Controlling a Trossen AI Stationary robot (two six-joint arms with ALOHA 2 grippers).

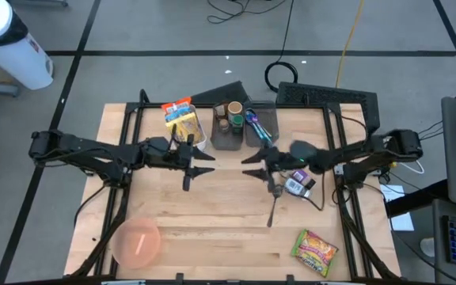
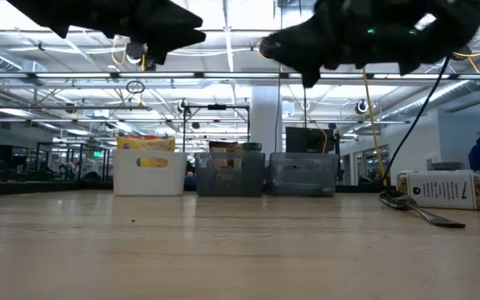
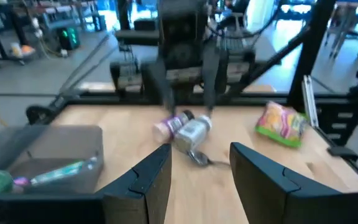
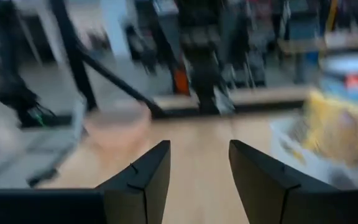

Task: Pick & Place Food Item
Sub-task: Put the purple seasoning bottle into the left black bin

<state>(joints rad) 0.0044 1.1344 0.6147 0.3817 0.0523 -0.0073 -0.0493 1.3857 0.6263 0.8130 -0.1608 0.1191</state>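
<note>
The left end effector (image 1: pixel 205 162) and the right end effector (image 1: pixel 251 165) hover mid-table facing each other, both spread and empty, while the colourful food packet (image 1: pixel 314 251) lies near the table's (image 1: pixel 212 214) front right corner, well apart from the pink bowl (image 1: pixel 137 242) at front left.

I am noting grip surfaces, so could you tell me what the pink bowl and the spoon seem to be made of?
The pink bowl looks like matte, slightly translucent plastic, with soft colour and no glare. The spoon looks like polished metal, grey with a bright glint.
</note>
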